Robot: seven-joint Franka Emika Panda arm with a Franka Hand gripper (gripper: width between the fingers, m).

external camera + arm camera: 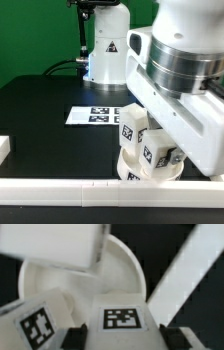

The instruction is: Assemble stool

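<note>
- In the exterior view we see the robot arm (180, 70) filling the exterior view's right, bent down over the near edge of the black tabletop (40, 110).
- Under the arm sits the stool seat (135, 172), a round white rimmed disc, close against the long white rail (60, 190) that runs along the front edge.
- Several chunky white legs stand up from the seat, each with a black-and-white square tag; one leg (131, 128) is upright at the exterior view's left of the group, another leg (160, 152) is just beside it, lower and towards the right.
- The pincer (172, 150) is down among these legs, mostly hidden by the arm's own body in the exterior view.
- In the wrist view we see the two dark fingertips (73, 338) at either side of a tagged leg (122, 318), pressed against its faces; they grip it.
- Next to it in the wrist view another tagged leg (38, 322) stands tilted, and a third white leg (60, 246) is blurred beyond.
- The curved rim of the seat (125, 263) arcs behind the legs there.
- Farther back on the tabletop lies the marker board (95, 114), flat, well apart from the stool.
- A small white block (4, 147) shows at the exterior view's left edge.
</note>
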